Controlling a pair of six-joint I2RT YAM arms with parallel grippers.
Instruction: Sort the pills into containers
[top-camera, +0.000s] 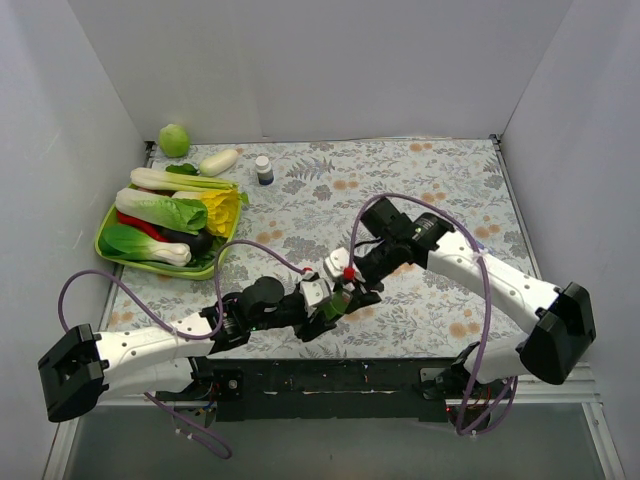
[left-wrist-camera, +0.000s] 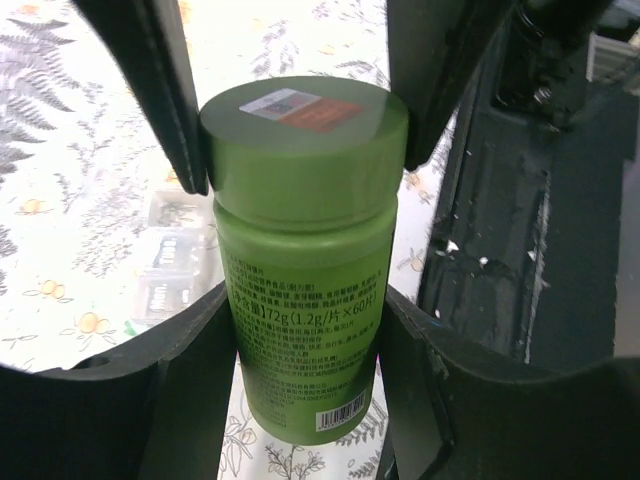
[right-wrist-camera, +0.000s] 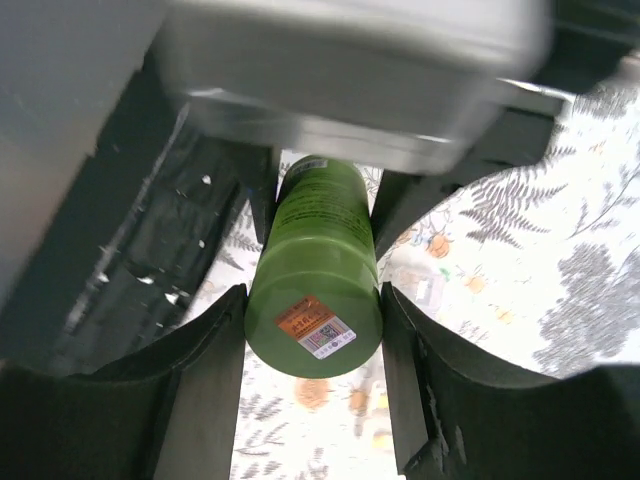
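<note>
A green pill bottle with a green cap is held in the air between both grippers, near the table's front middle. My left gripper is shut on the bottle's body. My right gripper is shut on the bottle's cap, which carries an orange and white sticker. The clear strip of small lidded compartments lies on the floral cloth below and to the left of the bottle. It also shows blurred in the right wrist view. No loose pills are visible.
A green tray of vegetables stands at the back left, with a green round fruit and a white vegetable behind it. A dark blue white-capped bottle stands at the back. The black base rail runs along the near edge.
</note>
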